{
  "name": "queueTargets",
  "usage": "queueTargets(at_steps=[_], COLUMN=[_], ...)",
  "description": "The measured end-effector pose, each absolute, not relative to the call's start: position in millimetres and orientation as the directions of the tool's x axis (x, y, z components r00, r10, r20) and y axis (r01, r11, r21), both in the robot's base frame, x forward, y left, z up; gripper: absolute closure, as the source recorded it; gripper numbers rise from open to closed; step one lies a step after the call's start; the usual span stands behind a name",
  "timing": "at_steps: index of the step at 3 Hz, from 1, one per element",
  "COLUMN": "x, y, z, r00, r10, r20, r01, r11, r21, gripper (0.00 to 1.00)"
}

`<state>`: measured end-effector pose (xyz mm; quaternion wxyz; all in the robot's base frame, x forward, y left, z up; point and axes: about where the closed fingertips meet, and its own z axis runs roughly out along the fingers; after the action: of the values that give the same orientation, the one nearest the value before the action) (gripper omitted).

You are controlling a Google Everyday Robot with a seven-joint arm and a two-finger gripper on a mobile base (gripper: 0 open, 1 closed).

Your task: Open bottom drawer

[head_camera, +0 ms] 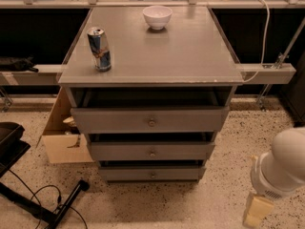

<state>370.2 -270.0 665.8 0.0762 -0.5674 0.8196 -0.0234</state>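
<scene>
The grey cabinet has three stacked drawers. The bottom drawer (151, 174) is the slimmest front, with a small round metal knob (153, 175) at its centre, just above the floor. The mid drawer (151, 151) and the top drawer (150, 120) sit above it. All three fronts look pushed in about the same. My gripper (256, 211) hangs at the lower right, below the white arm housing (282, 166). It is low near the floor, to the right of the cabinet and well apart from the bottom drawer.
A blue can (99, 49) and a white bowl (157, 16) stand on the cabinet top (190, 51). A cardboard box (62, 132) sits at the cabinet's left. A black stand and cable (57, 206) lie on the speckled floor at lower left. A rail (267, 73) runs behind.
</scene>
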Motion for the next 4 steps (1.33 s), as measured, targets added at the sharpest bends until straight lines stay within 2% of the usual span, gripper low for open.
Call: queueTargets(at_steps=[1,2,4], x=[352,352,388], y=[-281,-281,-269], z=[575,575,478], r00=[-0.369,-0.369,-0.349], r10=[-0.924,-0.924,-0.918], r20=[-0.097,-0.097,-0.19], r01=[-0.929,-0.929,-0.934], r11=[0.371,0.37,0.356], r21=[0.001,0.001,-0.005], gripper=[0.0,0.0,0.0])
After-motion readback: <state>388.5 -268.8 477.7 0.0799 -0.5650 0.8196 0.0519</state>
